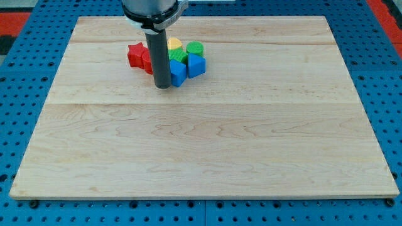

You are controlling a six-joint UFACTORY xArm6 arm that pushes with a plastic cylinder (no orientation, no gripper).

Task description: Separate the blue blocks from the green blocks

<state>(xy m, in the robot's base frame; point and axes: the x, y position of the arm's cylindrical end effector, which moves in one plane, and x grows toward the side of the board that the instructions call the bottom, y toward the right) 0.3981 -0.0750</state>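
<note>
The bench (201, 144) is a pale wooden board made of planks joined lengthwise, its grain running side to side, and it fills most of the view. It rests on a blue perforated base (25, 75) dotted with regular holes, and a red strip (386, 12) shows at the view's top right corner.

The rod (161, 56) comes down from a dark, shiny round housing at the view's top. It is a straight, matt dark cylinder. My tip (162, 86) rests on the bench at the lower left edge of the block cluster, touching or just beside the nearer blue block. There is no grasping end effector here, only this plain rod, so nothing is held.

All blocks sit in one tight cluster near the view's top, left of centre. They look like smooth, solid-coloured plastic. A red star (135, 55) lies on the view's left of the rod. Two blue blocks with angular, faceted sides sit at the lower right: one (178, 73) against the rod, the other (196, 65) just to its right. A green cylinder (195, 49) stands behind them, touching the second blue block. Another green block (178, 56), shape unclear, lies between. A yellow block (174, 44) with a rounded top is furthest back, partly hidden by the rod.
</note>
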